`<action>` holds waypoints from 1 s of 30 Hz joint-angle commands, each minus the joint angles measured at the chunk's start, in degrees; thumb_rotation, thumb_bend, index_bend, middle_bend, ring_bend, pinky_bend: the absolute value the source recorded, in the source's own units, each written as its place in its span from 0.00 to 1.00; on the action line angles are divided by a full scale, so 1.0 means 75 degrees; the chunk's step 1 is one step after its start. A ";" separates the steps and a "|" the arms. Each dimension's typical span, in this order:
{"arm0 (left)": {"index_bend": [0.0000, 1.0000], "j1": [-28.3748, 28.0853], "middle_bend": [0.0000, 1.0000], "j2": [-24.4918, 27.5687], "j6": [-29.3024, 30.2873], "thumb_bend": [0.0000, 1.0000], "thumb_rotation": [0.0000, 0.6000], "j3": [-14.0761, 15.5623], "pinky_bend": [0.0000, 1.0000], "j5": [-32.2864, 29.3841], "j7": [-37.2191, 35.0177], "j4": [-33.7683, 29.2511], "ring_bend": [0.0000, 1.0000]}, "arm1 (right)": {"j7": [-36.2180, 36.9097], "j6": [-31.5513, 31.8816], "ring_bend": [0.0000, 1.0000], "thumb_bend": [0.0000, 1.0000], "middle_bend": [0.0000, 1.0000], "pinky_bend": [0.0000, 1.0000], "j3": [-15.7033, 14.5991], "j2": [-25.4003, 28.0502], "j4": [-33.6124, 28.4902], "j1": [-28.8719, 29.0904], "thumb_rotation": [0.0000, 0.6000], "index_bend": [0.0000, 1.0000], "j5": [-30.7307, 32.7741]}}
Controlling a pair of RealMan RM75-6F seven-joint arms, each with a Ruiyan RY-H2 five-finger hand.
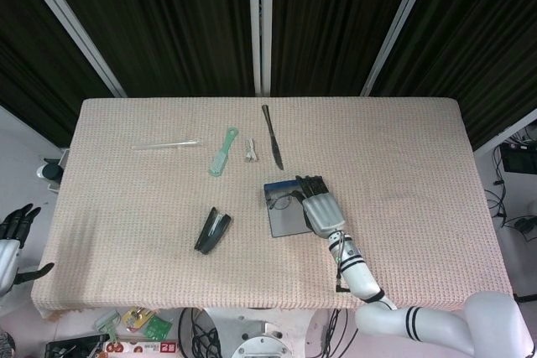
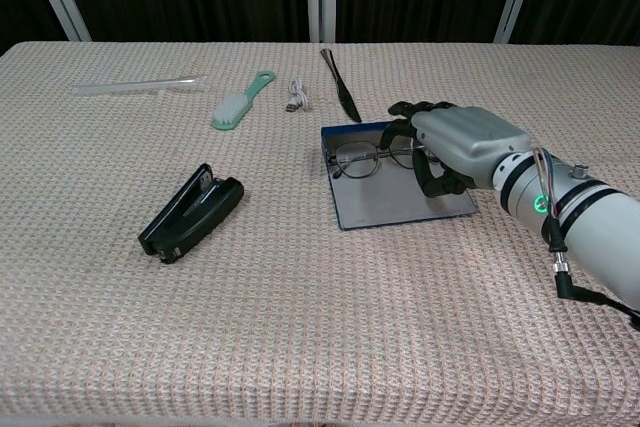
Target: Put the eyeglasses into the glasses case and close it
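Thin-framed eyeglasses (image 2: 360,159) (image 1: 284,200) lie flat on the open blue-grey glasses case (image 2: 400,205) (image 1: 289,220) near the middle of the table. My right hand (image 2: 455,147) (image 1: 319,207) hovers over the right end of the glasses. Its fingers curve down over the right lens and its thumb sits on the near side. The hand partly hides that lens and the case's right edge. No firm grip shows, and the glasses rest on the case. My left hand (image 1: 10,236) hangs off the table's left edge, fingers apart and holding nothing.
A black stapler (image 2: 190,212) lies left of the case. Toward the back are a green brush (image 2: 240,102), a small white cable (image 2: 296,95), a dark knife (image 2: 340,82) just behind the case, and a clear tube (image 2: 140,83).
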 commanded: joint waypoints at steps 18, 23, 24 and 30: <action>0.05 0.0030 0.03 0.0021 0.0022 0.11 1.00 -0.0028 0.19 -0.0030 -0.0106 0.0094 0.04 | -0.0130 -0.0018 0.00 0.81 0.00 0.00 0.0180 -0.0488 0.0534 0.0188 1.00 0.24 -0.0012; 0.05 0.0051 0.03 0.0028 0.0019 0.11 1.00 -0.0029 0.19 -0.0052 -0.0141 0.0133 0.04 | -0.0120 -0.0077 0.00 0.81 0.00 0.00 0.0247 -0.0583 0.0652 0.0245 1.00 0.24 0.0024; 0.05 0.0054 0.03 0.0029 0.0019 0.11 1.00 -0.0031 0.19 -0.0057 -0.0150 0.0139 0.04 | -0.0115 -0.0082 0.00 0.81 0.00 0.00 0.0261 -0.0605 0.0678 0.0255 1.00 0.24 0.0030; 0.05 0.0069 0.03 0.0017 0.0021 0.11 1.00 -0.0035 0.19 -0.0067 -0.0192 0.0175 0.04 | -0.0126 -0.0123 0.00 0.81 0.00 0.00 0.0357 -0.0743 0.0834 0.0326 1.00 0.23 0.0099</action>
